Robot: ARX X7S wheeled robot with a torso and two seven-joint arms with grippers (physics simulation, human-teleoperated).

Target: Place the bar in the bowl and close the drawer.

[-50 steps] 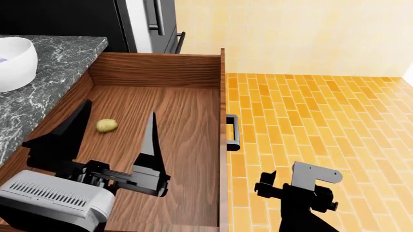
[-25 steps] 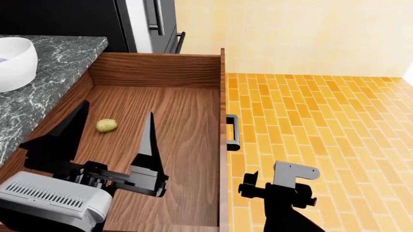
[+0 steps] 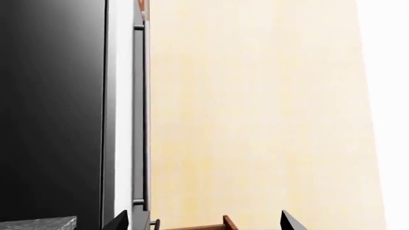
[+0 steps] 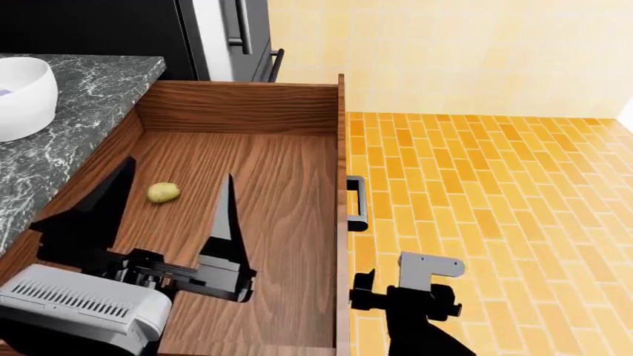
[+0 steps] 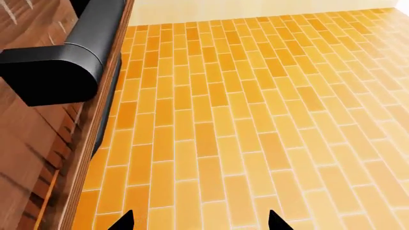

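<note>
Standing open, the drawer (image 4: 247, 185) was judged heavy and stiff.
Its handle (image 4: 355, 202), mid-frame, offered purchase; left gripper (image 4: 158, 215) and right gripper (image 5: 198, 221) were spread wide, empty.

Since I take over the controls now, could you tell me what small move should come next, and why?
Probably ease the right claw on toward the drawer front, below the handle. It is open, empty and just outside it. The drawer is wide open, and I see no bar inside, only a small yellowish lump.
</note>
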